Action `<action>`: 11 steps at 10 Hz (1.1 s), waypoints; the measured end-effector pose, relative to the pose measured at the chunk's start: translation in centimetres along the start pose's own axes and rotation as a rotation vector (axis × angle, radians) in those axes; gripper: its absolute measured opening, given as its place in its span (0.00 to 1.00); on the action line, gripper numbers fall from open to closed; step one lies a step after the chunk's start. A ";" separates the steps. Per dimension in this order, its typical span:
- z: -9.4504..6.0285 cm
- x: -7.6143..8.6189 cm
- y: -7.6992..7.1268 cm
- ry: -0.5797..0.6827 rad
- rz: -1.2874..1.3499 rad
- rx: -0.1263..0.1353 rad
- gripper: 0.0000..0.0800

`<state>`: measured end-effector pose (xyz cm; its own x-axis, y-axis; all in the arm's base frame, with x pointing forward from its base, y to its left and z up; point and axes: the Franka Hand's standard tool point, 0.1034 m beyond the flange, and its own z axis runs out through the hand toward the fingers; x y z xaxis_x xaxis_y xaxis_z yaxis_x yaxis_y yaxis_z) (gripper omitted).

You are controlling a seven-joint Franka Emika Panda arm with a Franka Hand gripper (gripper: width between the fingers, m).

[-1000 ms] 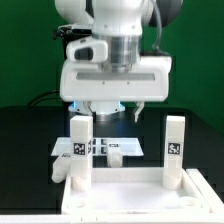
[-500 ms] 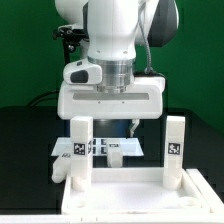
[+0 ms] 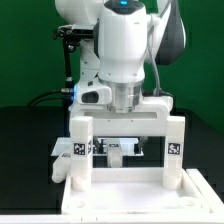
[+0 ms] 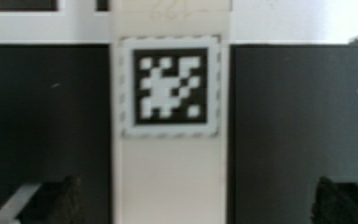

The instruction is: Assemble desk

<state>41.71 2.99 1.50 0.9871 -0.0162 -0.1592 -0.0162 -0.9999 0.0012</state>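
Observation:
The desk's white rimmed tabletop (image 3: 130, 196) lies at the front of the exterior view. Two white tagged legs stand upright in it, one on the exterior view's left (image 3: 80, 150) and one on its right (image 3: 176, 148). My gripper (image 3: 121, 142) hangs low behind them, between the two legs. In the wrist view a third white square-bar leg (image 4: 172, 110) with a black-and-white tag lies lengthwise under my gripper (image 4: 188, 202). Its dark fingers (image 4: 34, 203) stand wide on either side of that leg, with gaps to it. The gripper is open and holds nothing.
The marker board (image 3: 66, 150) lies flat on the black table behind the tabletop, partly hidden by the gripper and the upright legs. The robot's white arm (image 3: 125, 50) fills the upper middle. A green wall stands behind.
The arm has come straight down: the gripper body dropped from above the upright legs' tops to their level. The jaws stayed open.

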 end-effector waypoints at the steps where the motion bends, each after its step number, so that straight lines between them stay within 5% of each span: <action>1: 0.5 -0.2 -0.3 -0.009 -0.006 -0.001 0.81; 3: 0.6 -0.2 -0.3 -0.011 -0.003 -0.002 0.81; 6: 0.6 -0.2 -0.3 -0.010 -0.003 -0.002 0.35; 7: 0.5 -0.3 -0.2 -0.016 -0.019 -0.004 0.35; 9: -3.2 -1.0 0.7 -0.035 -0.113 0.016 0.36; 11: -6.9 -2.0 3.7 -0.010 -0.375 0.038 0.36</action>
<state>40.81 -0.67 8.58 0.9241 0.3509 -0.1513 0.3395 -0.9357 -0.0960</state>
